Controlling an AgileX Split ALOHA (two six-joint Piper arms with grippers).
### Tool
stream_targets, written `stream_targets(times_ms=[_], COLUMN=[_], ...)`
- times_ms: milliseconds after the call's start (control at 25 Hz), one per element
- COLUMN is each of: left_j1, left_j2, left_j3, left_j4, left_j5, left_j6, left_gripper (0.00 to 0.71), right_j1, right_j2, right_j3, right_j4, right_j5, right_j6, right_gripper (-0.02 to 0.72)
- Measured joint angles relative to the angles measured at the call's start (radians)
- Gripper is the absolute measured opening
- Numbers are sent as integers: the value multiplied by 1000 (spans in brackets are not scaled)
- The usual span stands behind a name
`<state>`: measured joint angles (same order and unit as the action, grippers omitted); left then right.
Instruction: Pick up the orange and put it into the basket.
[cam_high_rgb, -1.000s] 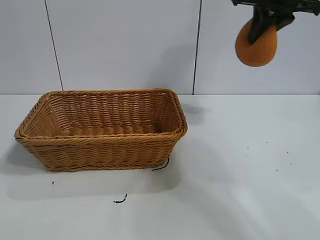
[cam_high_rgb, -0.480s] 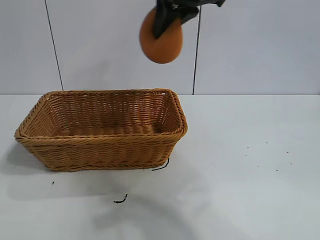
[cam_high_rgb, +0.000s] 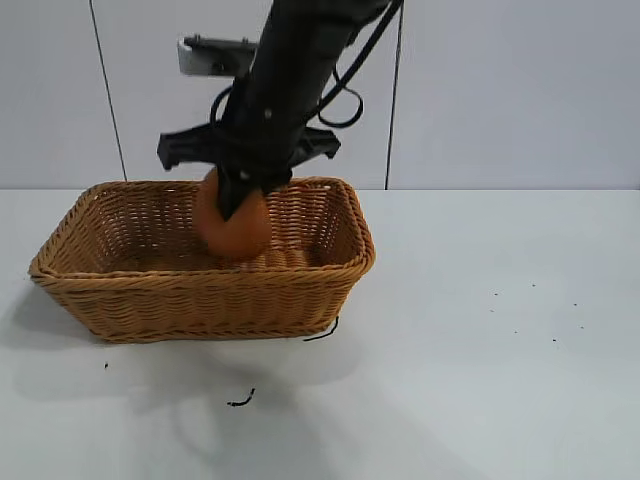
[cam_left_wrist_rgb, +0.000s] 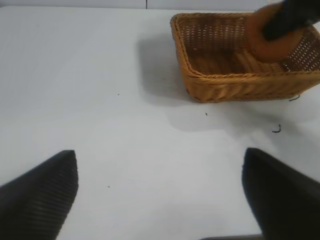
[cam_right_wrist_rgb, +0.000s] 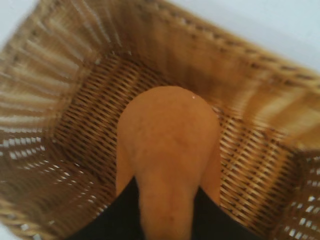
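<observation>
My right gripper (cam_high_rgb: 236, 196) is shut on the orange (cam_high_rgb: 233, 226), a dull-orange fruit with a knobby neck. It holds the fruit inside the mouth of the tan wicker basket (cam_high_rgb: 200, 290), just above the woven floor. In the right wrist view the orange (cam_right_wrist_rgb: 167, 145) hangs between my dark fingers (cam_right_wrist_rgb: 117, 215) over the basket floor (cam_right_wrist_rgb: 90, 120). The left wrist view shows the basket (cam_left_wrist_rgb: 225, 85) and the orange (cam_left_wrist_rgb: 270, 42) far off. My left gripper (cam_left_wrist_rgb: 160, 195) is open and empty over bare table, out of the exterior view.
The basket stands on a white table (cam_high_rgb: 480, 350) in front of a pale panelled wall. Small black scraps (cam_high_rgb: 240, 401) lie on the table in front of the basket, and one (cam_high_rgb: 322, 332) at its front right corner.
My right arm has carried the orange from the upper right, leftward and down, until it hangs inside the basket. The basket has not moved.
</observation>
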<state>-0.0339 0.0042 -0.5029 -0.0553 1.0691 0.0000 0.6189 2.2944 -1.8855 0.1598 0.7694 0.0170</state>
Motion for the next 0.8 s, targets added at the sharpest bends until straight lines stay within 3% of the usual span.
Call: stream_targets(times_ms=[80,160,280,360,600,800], left_j1=[0,0,0,0,0,0], left_j2=[0,0,0,0,0,0], left_j3=[0,0,0,0,0,0], left_j4=[0,1,1,1,1,1], left_j5=[0,0,-1,-1,0,0], left_j6=[0,0,0,0,0,0], left_gripper=[639,639,639,639,639,639], right_j1=[0,0,0,0,-11,-72], right_j2=[16,18,9,-3,-24,-36], right_j3=[0,0,0,-1,-116,-275], right_j4=[0,0,0,0,-17,-91], right_j5=[0,0,0,4,153,279], right_j6=[1,3,4,4,28,75], right_gripper=[118,225,497,620,677,677])
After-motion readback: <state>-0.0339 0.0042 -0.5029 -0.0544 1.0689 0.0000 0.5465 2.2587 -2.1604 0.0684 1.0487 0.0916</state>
